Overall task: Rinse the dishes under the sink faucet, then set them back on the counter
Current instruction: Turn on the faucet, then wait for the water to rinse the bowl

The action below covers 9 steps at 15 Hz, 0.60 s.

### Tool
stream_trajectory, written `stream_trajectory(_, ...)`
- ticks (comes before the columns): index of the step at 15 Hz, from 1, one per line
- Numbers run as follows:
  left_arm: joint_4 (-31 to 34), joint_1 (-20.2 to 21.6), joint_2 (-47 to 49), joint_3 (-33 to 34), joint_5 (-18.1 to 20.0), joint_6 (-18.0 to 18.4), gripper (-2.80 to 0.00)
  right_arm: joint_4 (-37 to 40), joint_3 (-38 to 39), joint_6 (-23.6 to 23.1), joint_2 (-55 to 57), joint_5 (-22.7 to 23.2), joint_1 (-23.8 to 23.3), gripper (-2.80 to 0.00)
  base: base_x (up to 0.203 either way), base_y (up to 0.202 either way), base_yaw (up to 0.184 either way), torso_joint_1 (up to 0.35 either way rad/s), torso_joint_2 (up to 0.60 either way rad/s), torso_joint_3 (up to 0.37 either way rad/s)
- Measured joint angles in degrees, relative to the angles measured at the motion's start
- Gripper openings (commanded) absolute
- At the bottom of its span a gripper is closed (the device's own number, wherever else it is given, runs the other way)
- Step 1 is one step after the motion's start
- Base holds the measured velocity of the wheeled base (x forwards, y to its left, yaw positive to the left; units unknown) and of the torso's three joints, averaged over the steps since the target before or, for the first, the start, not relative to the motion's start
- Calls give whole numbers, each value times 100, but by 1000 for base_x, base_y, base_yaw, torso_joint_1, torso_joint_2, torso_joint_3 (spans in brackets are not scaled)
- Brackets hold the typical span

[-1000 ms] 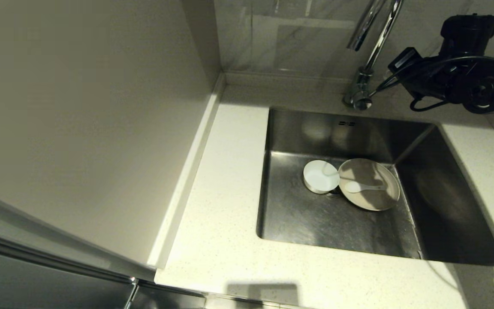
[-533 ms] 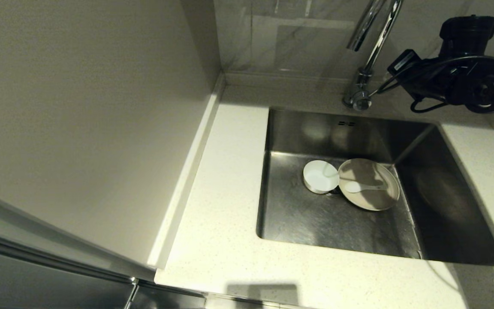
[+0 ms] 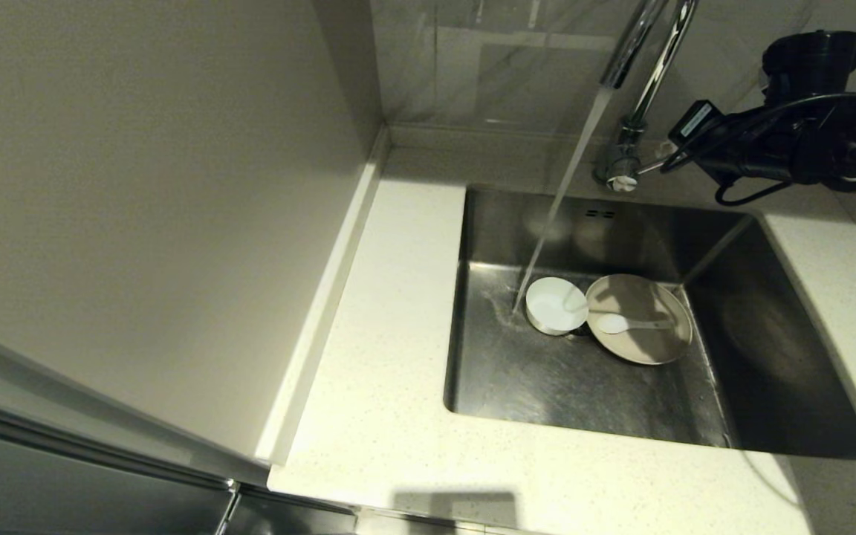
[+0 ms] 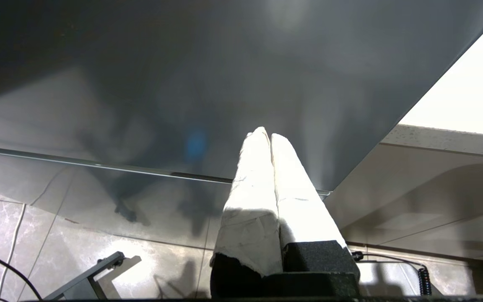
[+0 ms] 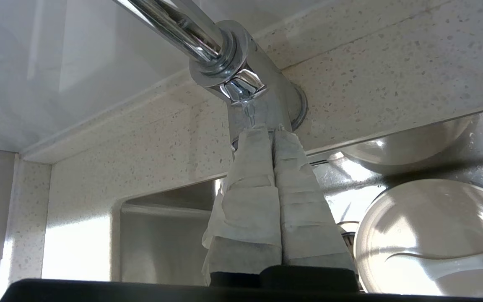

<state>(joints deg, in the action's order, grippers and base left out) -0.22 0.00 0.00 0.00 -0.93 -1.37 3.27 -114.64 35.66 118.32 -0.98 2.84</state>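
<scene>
Chrome faucet (image 3: pixel 640 82) pours water beside bowl (image 3: pixel 556 305), plate (image 3: pixel 640 319) and spoon (image 3: pixel 625 323) in sink (image 3: pixel 770 349). Right wrist view shows right gripper (image 5: pixel 267 133) clenched at its lever (image 5: pixel 247 113); left gripper (image 4: pixel 266 136) clenched, parked.

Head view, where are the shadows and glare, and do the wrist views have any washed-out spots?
Head view: sink right side in deep shadow, plate half shaded; left wrist view: left gripper fingers blown out white; right wrist view: bright glints on the faucet.
</scene>
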Motion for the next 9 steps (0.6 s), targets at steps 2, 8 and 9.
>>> stream_trajectory(2,-1,0,0,0,1,-1,-280,-8,0,0,-17,3,-21,-280,0,0,0,0,0,0)
stream_trajectory(8,-2,0,0,0,0,-1,-280,27,-11,-435,-358,-42,-257,-280,0,0,0,0,0,0)
stream_trajectory(9,-1,0,0,0,-3,0,-280,27,-13,-654,-452,-142,-297,-280,0,0,0,0,0,0)
